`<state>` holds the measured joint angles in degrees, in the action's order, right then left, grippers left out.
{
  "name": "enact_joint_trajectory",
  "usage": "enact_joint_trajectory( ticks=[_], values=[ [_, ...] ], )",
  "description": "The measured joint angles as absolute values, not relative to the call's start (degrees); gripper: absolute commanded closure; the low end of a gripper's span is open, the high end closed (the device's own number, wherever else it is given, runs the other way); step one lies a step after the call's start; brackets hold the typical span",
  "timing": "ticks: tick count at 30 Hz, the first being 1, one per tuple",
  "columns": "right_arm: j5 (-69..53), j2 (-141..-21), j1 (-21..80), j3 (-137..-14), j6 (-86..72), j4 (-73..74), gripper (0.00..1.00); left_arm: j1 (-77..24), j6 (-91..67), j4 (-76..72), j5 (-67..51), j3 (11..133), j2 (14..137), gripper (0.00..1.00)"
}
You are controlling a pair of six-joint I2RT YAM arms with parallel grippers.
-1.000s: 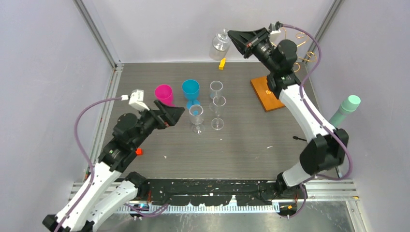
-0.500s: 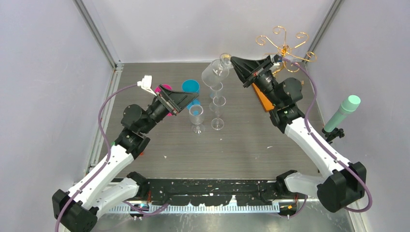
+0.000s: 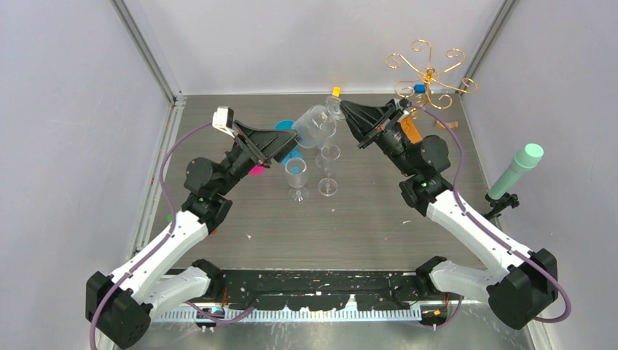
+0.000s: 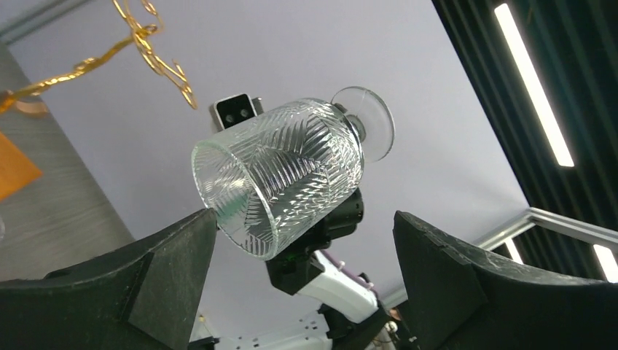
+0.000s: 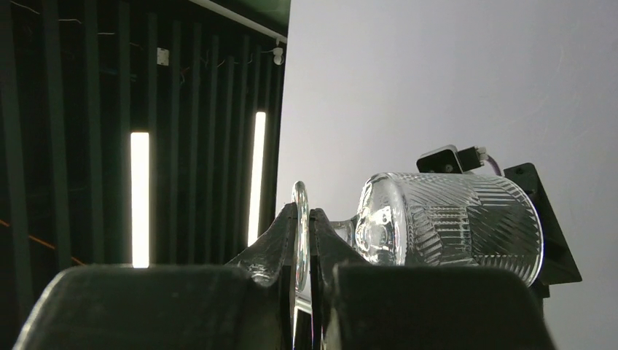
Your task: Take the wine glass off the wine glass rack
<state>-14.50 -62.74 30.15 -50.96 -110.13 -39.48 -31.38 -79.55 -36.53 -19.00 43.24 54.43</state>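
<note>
The wine glass (image 3: 313, 125) is clear with a cut pattern. It hangs tilted in mid-air over the middle of the table, off the rack. My right gripper (image 3: 345, 109) is shut on its foot disc; the right wrist view shows the disc clamped edge-on between the fingers (image 5: 302, 219), with the bowl (image 5: 452, 226) to the right. My left gripper (image 3: 291, 142) is open just below the bowl's rim. In the left wrist view the glass (image 4: 280, 175) sits above the open gripper (image 4: 302, 219), its rim by the left finger. The wine glass rack (image 3: 430, 69) stands at the back right on its orange base (image 3: 412, 131).
Three small clear glasses (image 3: 295, 172) (image 3: 330, 153) (image 3: 328, 187) stand mid-table under the held glass. A blue cup (image 3: 286, 130) and a pink cup (image 3: 256, 170) are partly hidden behind my left gripper. A mint-green cylinder (image 3: 519, 168) stands at the right edge.
My right arm has carried the glass from the back, near the rack, forward over the table's middle. My left arm has risen and reached right, up to the glass's rim.
</note>
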Motion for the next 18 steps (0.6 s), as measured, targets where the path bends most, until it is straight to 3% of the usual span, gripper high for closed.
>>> enact_joint_trajectory(
  ticks=[18],
  values=[
    [-10.28,-71.9,33.78,-44.97,-118.39,-60.62,1.0,-31.05,-93.54,-46.54,-20.01,41.8,55.86,0.62]
  ],
)
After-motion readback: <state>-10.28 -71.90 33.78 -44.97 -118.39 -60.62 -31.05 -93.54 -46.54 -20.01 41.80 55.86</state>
